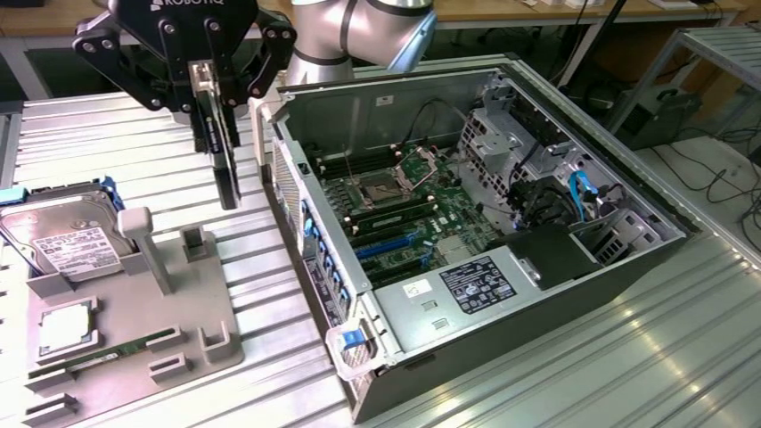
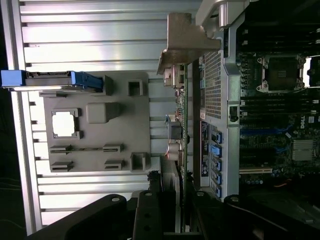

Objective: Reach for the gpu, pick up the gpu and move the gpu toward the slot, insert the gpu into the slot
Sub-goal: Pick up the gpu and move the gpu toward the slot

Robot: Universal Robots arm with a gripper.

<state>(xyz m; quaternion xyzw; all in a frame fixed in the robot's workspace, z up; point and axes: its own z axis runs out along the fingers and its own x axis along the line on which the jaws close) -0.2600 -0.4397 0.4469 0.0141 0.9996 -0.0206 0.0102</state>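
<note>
My gripper (image 1: 217, 96) is shut on the gpu (image 1: 221, 152), a thin black card hanging edge-down in the air. It hangs above the ribbed table, between the grey fixture and the open computer case. In the wrist view the gpu (image 2: 181, 125) shows edge-on with its silver bracket (image 2: 186, 41) at the far end, just outside the case wall, and the black fingers (image 2: 150, 212) clamp its near end. The slot (image 1: 387, 242) is a blue strip on the green motherboard inside the case, to the exterior view's right of the card and lower. The wrist view has the slot (image 2: 265, 132) past the case wall.
The open computer case (image 1: 618, 267) lies on its side with its rim (image 1: 285, 134) close to the card. A grey fixture (image 1: 178, 321) at the exterior view's left carries a hard drive (image 1: 66, 236), a processor chip (image 1: 66, 323) and a memory stick (image 1: 113, 352).
</note>
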